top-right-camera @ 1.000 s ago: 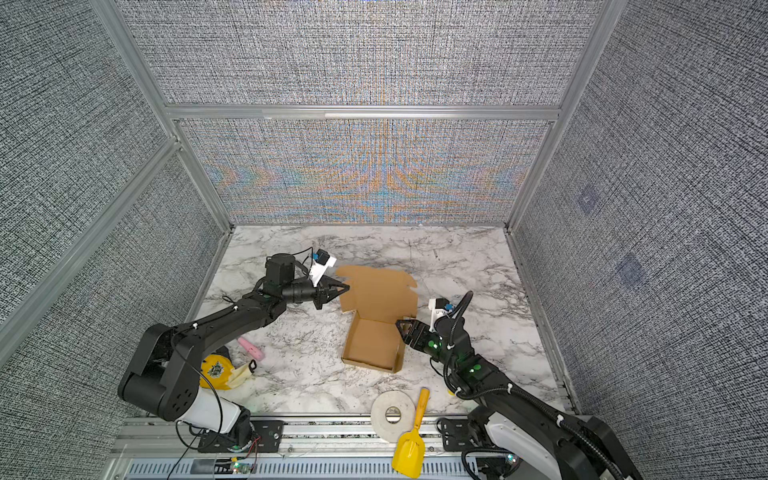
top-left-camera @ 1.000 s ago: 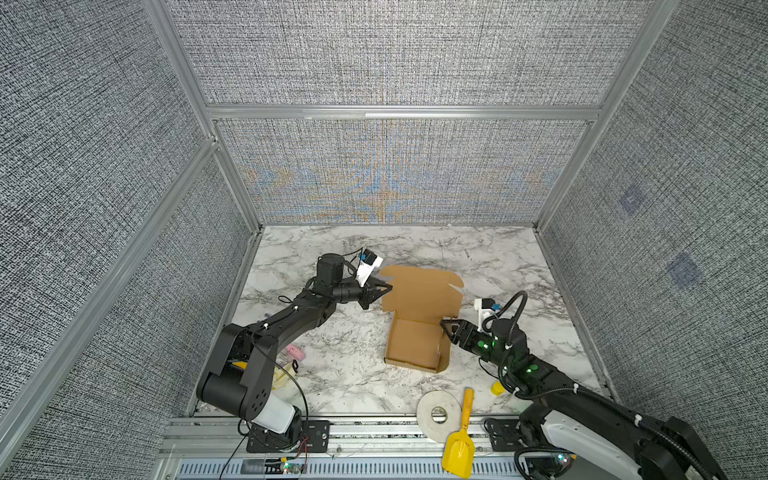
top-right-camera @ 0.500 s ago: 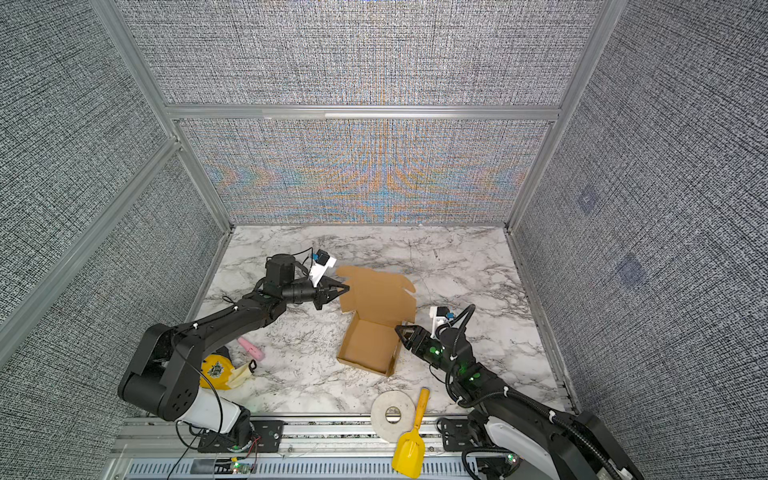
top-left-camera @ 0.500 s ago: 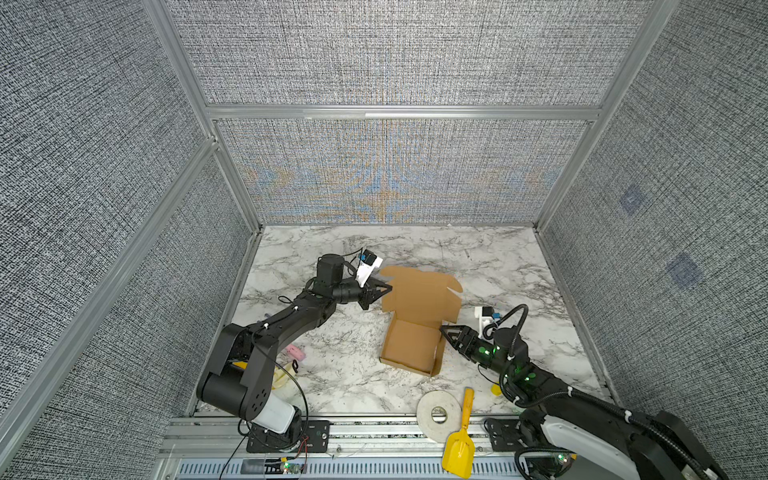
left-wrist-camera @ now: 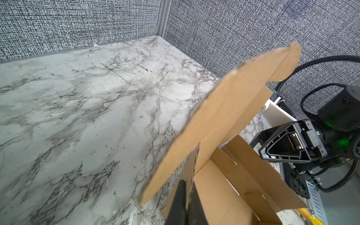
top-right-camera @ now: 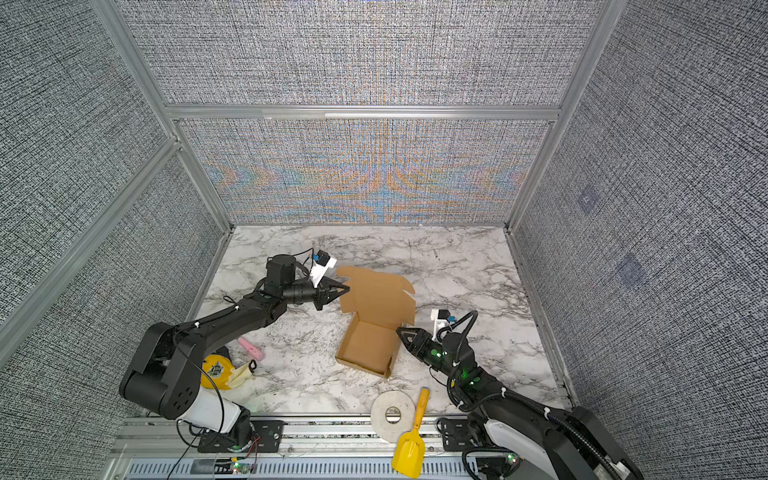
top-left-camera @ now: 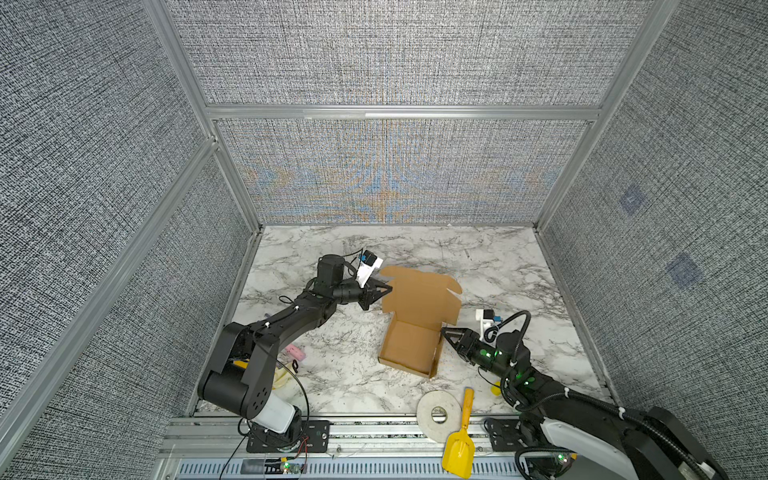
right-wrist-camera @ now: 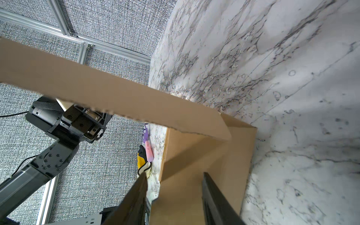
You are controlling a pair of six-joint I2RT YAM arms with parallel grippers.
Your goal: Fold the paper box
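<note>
The paper box (top-left-camera: 409, 345) stands near the middle of the marble table (top-left-camera: 490, 257), a little toward the front. Its shallow tray part rests on the surface with the side walls up, and the lid is raised and tilted behind it. At the lid's left edge, the left gripper (top-left-camera: 390, 288) has its fingers (left-wrist-camera: 180, 200) pressed together on a side flap of the cardboard. The right gripper (top-left-camera: 443, 330) is at the tray's right wall. In the right wrist view its fingers (right-wrist-camera: 214, 196) are spread, one on each side of this wall, and I cannot tell if they touch it. A white tape roll (top-left-camera: 439, 415) and a yellow scoop (top-left-camera: 459, 446) lie at the front edge. A pink object (top-left-camera: 296, 352) lies near the left arm's base, well apart from the box.
</note>
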